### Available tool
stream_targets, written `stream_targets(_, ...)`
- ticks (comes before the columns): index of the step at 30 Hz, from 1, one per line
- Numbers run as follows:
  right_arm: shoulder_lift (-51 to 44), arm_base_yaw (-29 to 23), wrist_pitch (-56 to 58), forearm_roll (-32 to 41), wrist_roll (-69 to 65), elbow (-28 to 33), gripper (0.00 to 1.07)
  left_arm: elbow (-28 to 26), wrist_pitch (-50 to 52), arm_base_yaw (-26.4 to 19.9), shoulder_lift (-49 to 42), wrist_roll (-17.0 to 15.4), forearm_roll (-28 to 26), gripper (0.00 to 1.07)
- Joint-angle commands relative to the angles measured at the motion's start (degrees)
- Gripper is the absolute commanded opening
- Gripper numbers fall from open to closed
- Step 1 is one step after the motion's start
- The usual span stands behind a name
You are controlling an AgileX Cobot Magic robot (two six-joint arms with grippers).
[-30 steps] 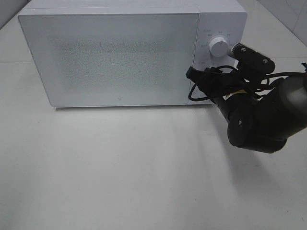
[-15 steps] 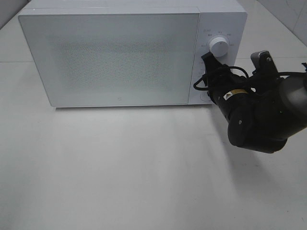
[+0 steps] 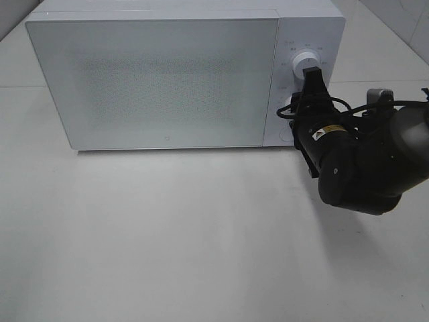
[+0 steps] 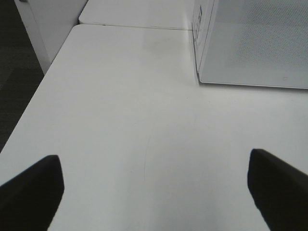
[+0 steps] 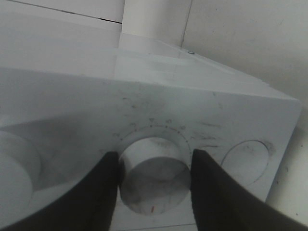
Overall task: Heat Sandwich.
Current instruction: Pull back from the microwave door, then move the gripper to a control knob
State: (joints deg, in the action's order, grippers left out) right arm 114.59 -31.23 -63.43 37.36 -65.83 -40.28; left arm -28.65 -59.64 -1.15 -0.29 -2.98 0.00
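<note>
From above, the right gripper (image 3: 303, 90) is standing against the control panel of the microwave (image 3: 161, 80), its jaws pointing at the panel just below the upper dial (image 3: 303, 62). The door is sitting closed off to the hand's side. The sandwich is showing nowhere on the table (image 3: 167, 235), and the frosted door is hiding whether it is inside. In the left wrist view, the left gripper (image 4: 154, 190) is hanging wide open and empty over bare table, with the microwave's corner ahead of it and off to one side. It is playing no part in this step. In the right wrist view, two dark fingers (image 5: 96, 192) are flanking the knob (image 5: 154, 175). They are about half open and seemingly pressing on its opposite sides, so the hand is probably gripping it to set the heating. To do this well, the wrist should be rolling about the knob's own axis, keeping the knob centred between the fingers. The squeeze should be just firm enough that the smooth white plastic is not slipping. The hand should not be pushing forward into the panel, which would shove the light oven back. The small red mark on the knob's face and the tick marks arching beyond the fingertips are the guide for stopping.
</note>
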Motion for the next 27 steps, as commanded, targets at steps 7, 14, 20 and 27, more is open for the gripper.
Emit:
stream_targets(7,-0.1,0.0,-0.6,-1.1,-16.9,-0.5,0.11,0.2,0.3,-0.1,-1.5,0.1,0.0,0.98)
stream_targets(14,-0.1,0.0,-1.8,-1.1,-18.1,-0.5,0.12,0.2,0.3,-0.1,-1.5,0.1,0.0,0.98)
stream_targets(20,-0.1,0.0,-1.8,-1.1,-18.1,-0.5,0.13,0.2,0.3,-0.1,-1.5,0.1,0.0,0.98)
stream_targets(27,-0.1,0.0,-1.8,-1.1,-18.1,-0.5,0.16,0.2,0.3,-0.1,-1.5,0.1,0.0,0.98)
